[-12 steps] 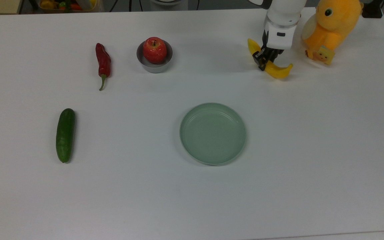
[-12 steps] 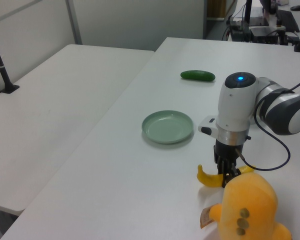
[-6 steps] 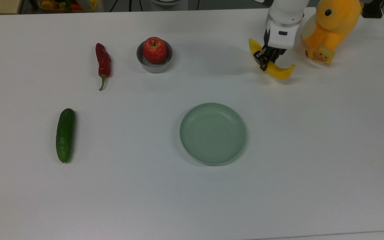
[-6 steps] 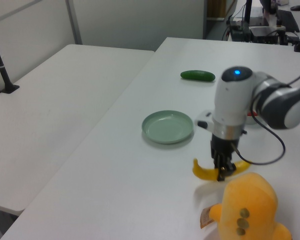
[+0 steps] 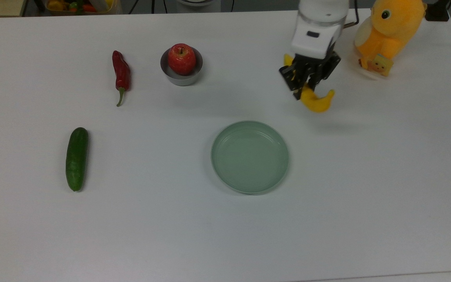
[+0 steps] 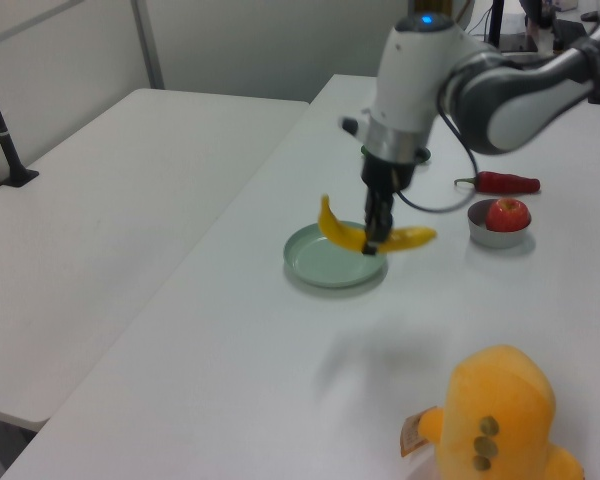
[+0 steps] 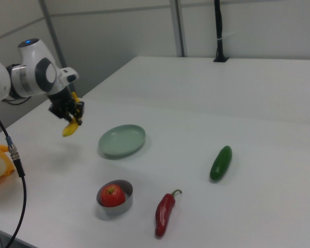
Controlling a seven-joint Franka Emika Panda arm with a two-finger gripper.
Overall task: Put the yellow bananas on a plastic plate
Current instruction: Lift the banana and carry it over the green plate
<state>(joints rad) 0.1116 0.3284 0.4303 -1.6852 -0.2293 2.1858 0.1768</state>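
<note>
In the top view, the yellow banana (image 5: 314,101) is largely covered by the gripper (image 5: 303,80), whose black fingers are closed around its middle; one short yellow end is seen behind the wrist and the curved stem end below it. It is held above the white table (image 5: 225,235), near the pale green plate (image 5: 249,156) but not over it. The orange plush toy (image 5: 390,33) is cut off by the frame's top edge.

In the left view, the banana (image 6: 365,232) is seen lifted in front of the plate (image 6: 330,262), both ends free and curving upward.

In the right view, the banana (image 7: 70,128) is mostly hidden by the gripper (image 7: 68,114), and is held clear of the table, beside the plate (image 7: 122,140).
</note>
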